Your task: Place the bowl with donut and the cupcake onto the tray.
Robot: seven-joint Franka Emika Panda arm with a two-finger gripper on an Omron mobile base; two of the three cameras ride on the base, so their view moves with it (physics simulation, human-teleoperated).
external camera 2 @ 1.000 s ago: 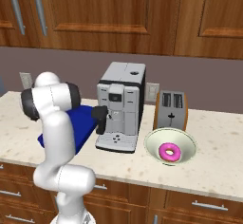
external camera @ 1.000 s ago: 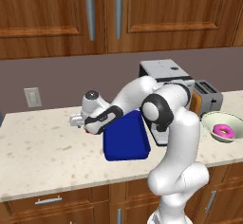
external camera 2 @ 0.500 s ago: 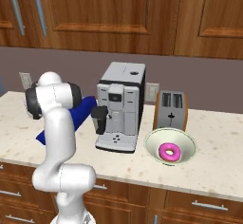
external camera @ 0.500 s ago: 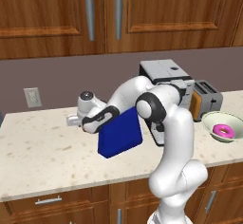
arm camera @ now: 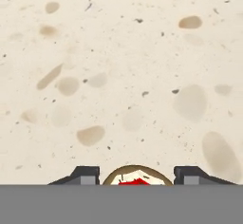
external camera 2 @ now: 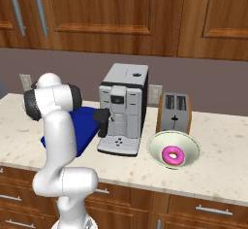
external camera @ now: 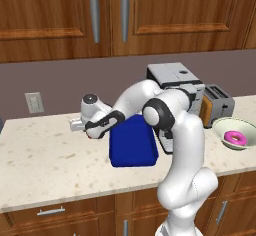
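Note:
The cupcake, with white frosting and a red top, sits low between my gripper's two dark fingertips in the hand view, over speckled counter. The gripper is open, one tip on each side of the cupcake. In the left base view the gripper hangs just left of the deep-blue tray, and a red bit of the cupcake shows under it. The pale bowl holding the pink donut rests at the counter's far right. In the right base view the bowl, donut and tray appear again.
A grey coffee machine stands behind the tray, with a toaster to its right. A wall outlet is on the backsplash at left. Bare speckled counter stretches left of the tray.
The hand has barely moved and is still just left of the tray. Bowl and donut have not moved.

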